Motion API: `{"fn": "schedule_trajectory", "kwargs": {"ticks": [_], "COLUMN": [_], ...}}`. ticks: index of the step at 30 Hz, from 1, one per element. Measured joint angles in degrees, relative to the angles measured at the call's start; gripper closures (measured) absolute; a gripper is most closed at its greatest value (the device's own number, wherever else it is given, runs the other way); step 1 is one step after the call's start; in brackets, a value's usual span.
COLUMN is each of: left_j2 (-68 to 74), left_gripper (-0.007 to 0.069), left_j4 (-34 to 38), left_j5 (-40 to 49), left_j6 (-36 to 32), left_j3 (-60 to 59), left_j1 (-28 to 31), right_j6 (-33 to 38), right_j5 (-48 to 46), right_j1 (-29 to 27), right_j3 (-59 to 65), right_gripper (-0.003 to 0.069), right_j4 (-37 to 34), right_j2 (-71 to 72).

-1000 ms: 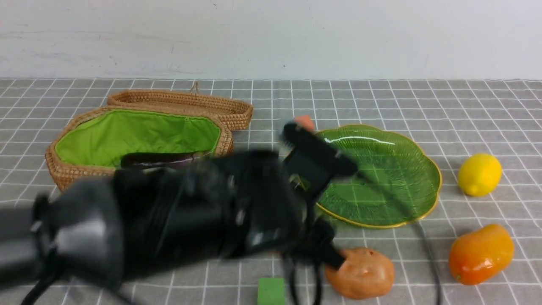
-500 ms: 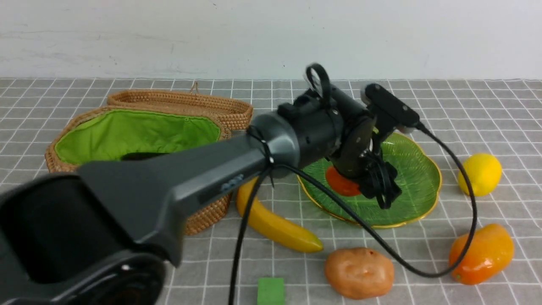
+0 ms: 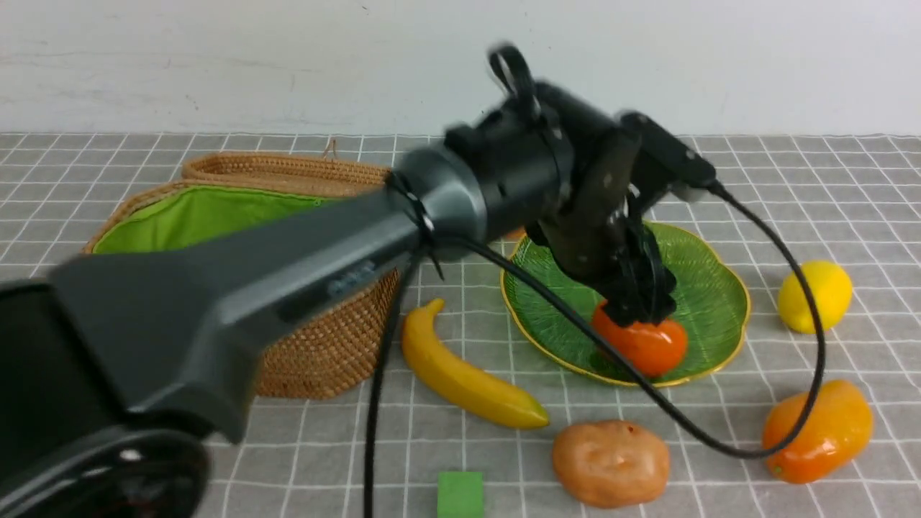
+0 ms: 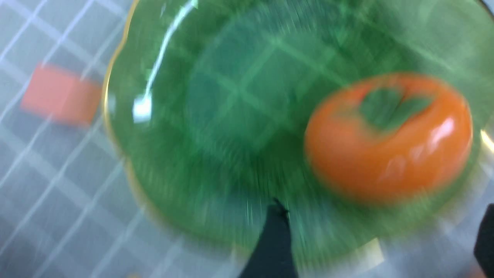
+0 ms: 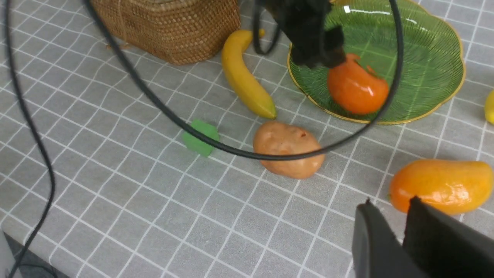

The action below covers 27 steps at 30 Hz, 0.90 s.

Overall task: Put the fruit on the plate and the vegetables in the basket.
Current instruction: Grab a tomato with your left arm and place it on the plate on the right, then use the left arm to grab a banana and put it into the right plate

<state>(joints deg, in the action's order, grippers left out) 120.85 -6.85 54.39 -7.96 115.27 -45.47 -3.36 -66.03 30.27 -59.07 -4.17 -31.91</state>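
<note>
Found left gripper (image 3: pixel 637 306) hanging over the near part of the plate (image 3: pixel 709 288), its arm stretched in across the front of the basket (image 3: pixel 324 352). Saw its fingers (image 4: pixel 272 247) spread wide apart in the left wrist view, gripping nothing; that view was badly blurred. Logged persimmon (image 3: pixel 640 344) lying on the plate close to the near rim, leaf cap up, directly beneath the fingertips. Could not tell from the front view whether the tips touched the fruit.

Noted right gripper (image 5: pixel 391 204) only in its own wrist view, high over the table (image 3: pixel 791 187) near the mango (image 3: pixel 817 432). Saw its fingers (image 5: pixel 436 239) drawn together with barely a slit between, holding nothing.

Recorded the other fruit off the plate:
- Banana (image 3: pixel 460 370) flat on the table between basket and plate, one end toward the potato (image 3: pixel 610 462).
- Lemon (image 3: pixel 814 295) on the table to the right of the plate, near its rim.
- Mango at the near right, well apart from the plate.

Found potato on the table nearer than the plate, between the green cube (image 3: pixel 460 493) and the mango. Saw basket standing open at the left, green lining showing, lid (image 3: pixel 288 167) lying behind it; contents hidden by the arm. Spotted orange cube (image 4: pixel 60 94) on the table just outside the plate's rim. Noted black cable (image 3: pixel 813 338) looping from the left wrist down past the mango.
</note>
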Motion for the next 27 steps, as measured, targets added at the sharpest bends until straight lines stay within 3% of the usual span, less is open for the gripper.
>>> {"fn": "schedule_trajectory", "kwargs": {"ticks": [1, 3, 5, 8, 10, 12, 18, 21, 27], "left_j2": [-0.7, -5.4, -6.9, -10.1, -10.2, -9.9, -5.6, -3.0, 0.9], "left_gripper": [0.0036, 0.0179, 0.0236, 0.0396, 0.0419, 0.041, 0.0157, 0.0076, 0.0095], "left_j4": [0.0, 0.7, 1.1, 4.3, 5.8, 6.3, 0.9, -2.2, -6.4], "left_j5": [0.8, 10.5, 13.0, 15.9, 15.9, 14.8, 3.1, -0.7, -3.6], "left_j6": [-0.5, -10.5, -15.1, -31.5, -36.4, -39.0, -41.5, -41.6, -41.6], "left_j3": [0.0, -1.6, -3.2, -10.7, -14.4, -17.4, -21.9, -22.0, -22.0], "left_j1": [0.0, 0.0, 0.1, 0.8, 1.3, 1.7, 2.2, 2.2, 2.2], "right_j6": [0.0, 0.2, 0.3, 0.5, 1.3, 1.7, 1.9, 1.9, 1.9], "right_j5": [0.0, 0.0, 0.0, 0.0, 0.0, 0.0, -0.4, -0.5, -0.5], "right_j1": [0.0, 0.0, 0.0, 0.0, 0.0, 0.0, 0.0, 0.0, 0.0], "right_j3": [0.0, 0.0, 0.0, 0.0, 0.0, 0.0, 0.0, 0.0, 0.0], "right_gripper": [0.0519, 0.0519, 0.0519, 0.0519, 0.0519, 0.0519, 0.0519, 0.0519, 0.0519], "right_j4": [0.0, 0.1, 0.1, 0.1, 0.1, 0.1, 0.0, 0.0, 0.0], "right_j2": [0.0, 0.0, 0.0, 0.0, 0.0, 0.0, 0.0, 0.0, 0.0]}}
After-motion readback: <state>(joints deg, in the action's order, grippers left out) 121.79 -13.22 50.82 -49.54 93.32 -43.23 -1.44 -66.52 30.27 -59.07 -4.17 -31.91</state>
